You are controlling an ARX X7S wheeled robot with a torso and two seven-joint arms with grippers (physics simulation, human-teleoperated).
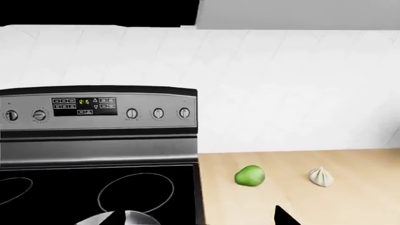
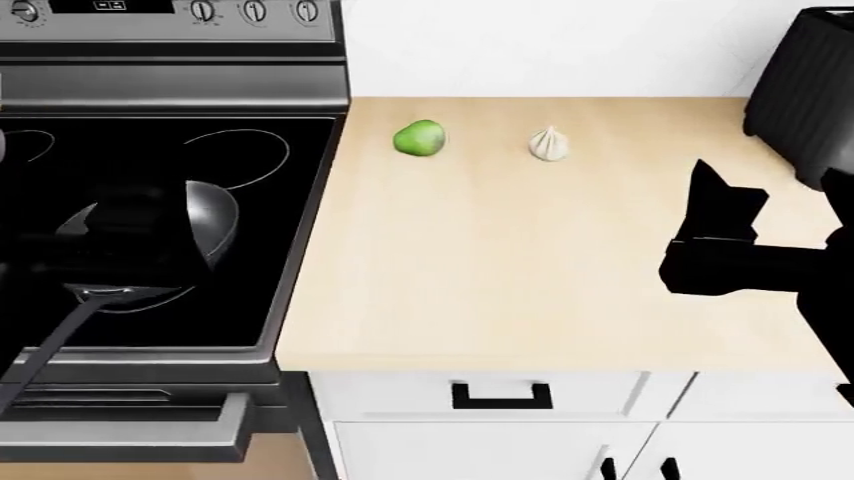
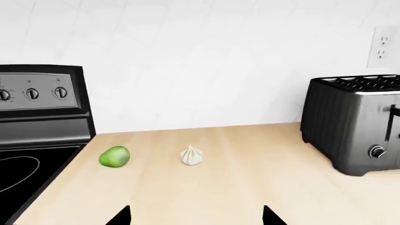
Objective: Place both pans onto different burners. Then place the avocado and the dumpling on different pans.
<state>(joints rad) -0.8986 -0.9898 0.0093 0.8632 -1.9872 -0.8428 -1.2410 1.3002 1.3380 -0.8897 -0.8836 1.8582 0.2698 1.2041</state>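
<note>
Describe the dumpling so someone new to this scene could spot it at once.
Start at the black cooktop and move onto the light wooden counter beside it. Near the white back wall lie two small items; the dumpling is the one farther from the stove, toward the black toaster. It is cream-white and pleated with a pinched top, unlike the smooth green avocado.

The wall (image 3: 206,61) is white. A light wood counter (image 2: 534,270) sits on white cupboards with black handles (image 2: 502,397). A dark toaster (image 3: 356,122) stands by a wall socket (image 3: 382,48). The stove (image 1: 100,126) has knobs.
</note>
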